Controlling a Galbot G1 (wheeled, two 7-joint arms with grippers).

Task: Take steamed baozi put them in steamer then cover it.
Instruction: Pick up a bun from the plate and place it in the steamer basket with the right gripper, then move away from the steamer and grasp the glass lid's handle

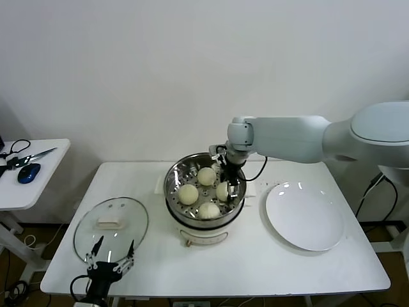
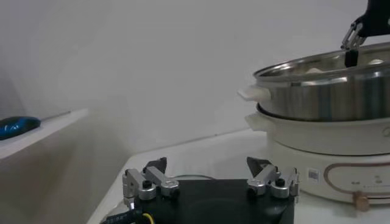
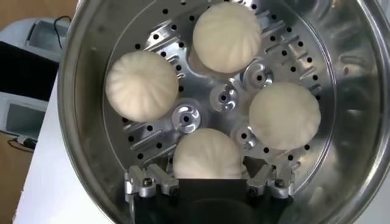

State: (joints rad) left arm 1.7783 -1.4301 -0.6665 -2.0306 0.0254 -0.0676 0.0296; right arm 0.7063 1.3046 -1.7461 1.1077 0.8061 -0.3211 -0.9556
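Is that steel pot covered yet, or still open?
Open. The glass lid lies flat on the table left of the steamer, and four buns show uncovered on its tray.

- Looks like a lab or test room rather than a home kitchen.
- Bare white wall (image 1: 160, 70) behind, no cupboards, tiles or sink.
- Plain white bench (image 1: 255, 262) on thin legs, cables hanging underneath.
- Small side desk (image 1: 25, 185) at the left with a blue mouse (image 1: 29, 172), scissors (image 1: 32, 157) and a cable.
- Kitchen props only: electric steamer (image 1: 203, 220), glass cover (image 1: 110, 229), white plate (image 1: 304, 216).
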